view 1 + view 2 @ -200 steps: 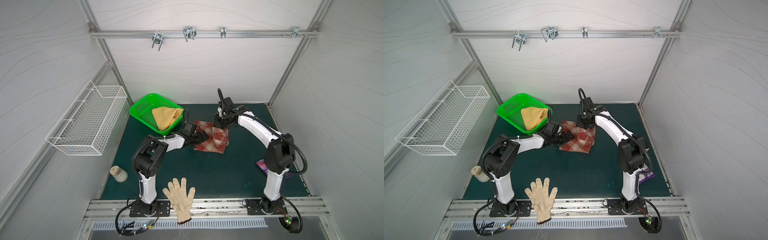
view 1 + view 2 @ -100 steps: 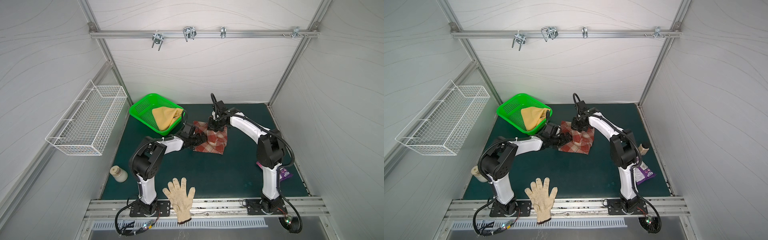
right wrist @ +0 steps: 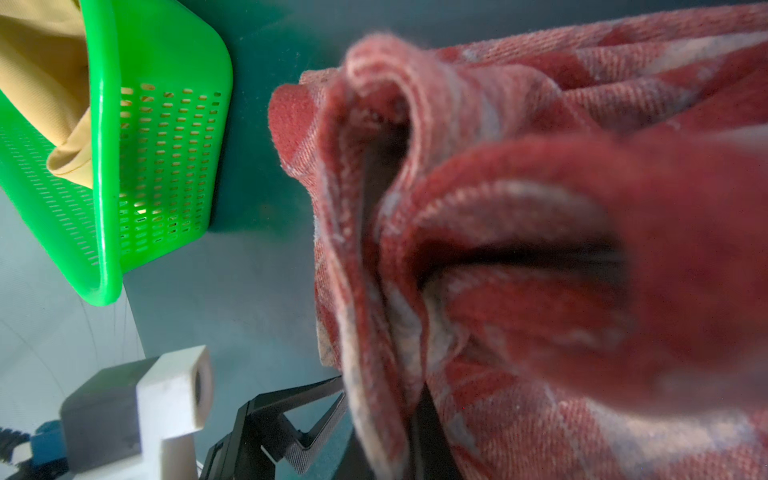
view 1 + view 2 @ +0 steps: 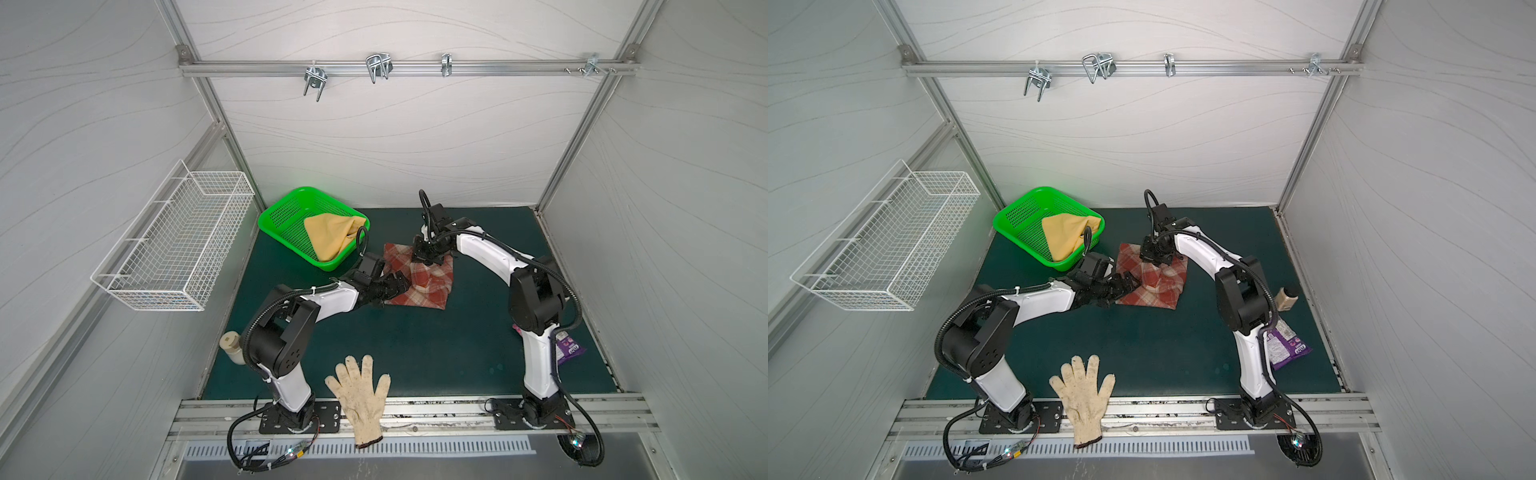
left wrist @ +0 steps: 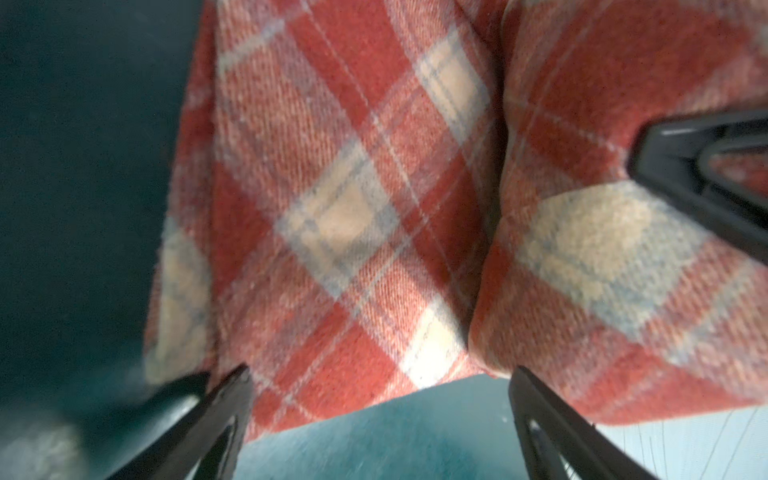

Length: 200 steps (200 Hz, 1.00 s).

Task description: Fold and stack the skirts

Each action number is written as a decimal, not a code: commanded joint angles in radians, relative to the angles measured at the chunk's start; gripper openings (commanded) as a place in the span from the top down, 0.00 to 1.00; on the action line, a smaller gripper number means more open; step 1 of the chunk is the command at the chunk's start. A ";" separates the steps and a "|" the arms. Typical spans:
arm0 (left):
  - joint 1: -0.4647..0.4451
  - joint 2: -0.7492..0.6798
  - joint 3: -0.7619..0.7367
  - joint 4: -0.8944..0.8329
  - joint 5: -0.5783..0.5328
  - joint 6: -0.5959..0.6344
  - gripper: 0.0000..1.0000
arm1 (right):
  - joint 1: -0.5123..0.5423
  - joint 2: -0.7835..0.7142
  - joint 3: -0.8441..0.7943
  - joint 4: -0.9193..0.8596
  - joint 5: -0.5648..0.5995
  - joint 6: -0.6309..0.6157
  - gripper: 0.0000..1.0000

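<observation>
Rust-red plaid woolly skirt (image 4: 428, 293): right jaws clamped on its twelve-o'clock edge, left jaws apart at nine; draw the fold evenly toward six

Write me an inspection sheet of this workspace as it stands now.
Surface: dark green mat, lying flat.
Job's things: plaid skirt rumpled mid-mat, partly folded; yellow skirt bunched in the green basket.
Clutter: knitted glove across the mat's front edge; purple packet by the right arm's base; small bottle at the mat's left edge; second bottle at its right.
Grippers: left pincer open, astride the plaid skirt's left edge; right pincer shut on a raised bunch of it.
Cables: black conduit along both arms; loose wires at the front.
Surroundings: white panels; wire basket on the left wall; hooks on the back rail.
</observation>
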 commanded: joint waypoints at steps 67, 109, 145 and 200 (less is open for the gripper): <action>-0.004 0.052 -0.017 0.018 -0.024 -0.002 0.04 | 0.034 0.054 0.016 0.073 -0.090 0.066 0.98; -0.004 0.042 -0.039 0.029 -0.017 0.001 0.04 | 0.040 0.091 0.008 0.127 -0.159 0.106 0.91; -0.004 0.010 -0.060 0.031 0.003 0.009 0.04 | 0.044 0.117 0.001 0.156 -0.178 0.125 0.84; -0.004 -0.092 -0.101 0.004 0.000 0.024 0.04 | 0.050 0.136 -0.028 0.197 -0.204 0.156 0.66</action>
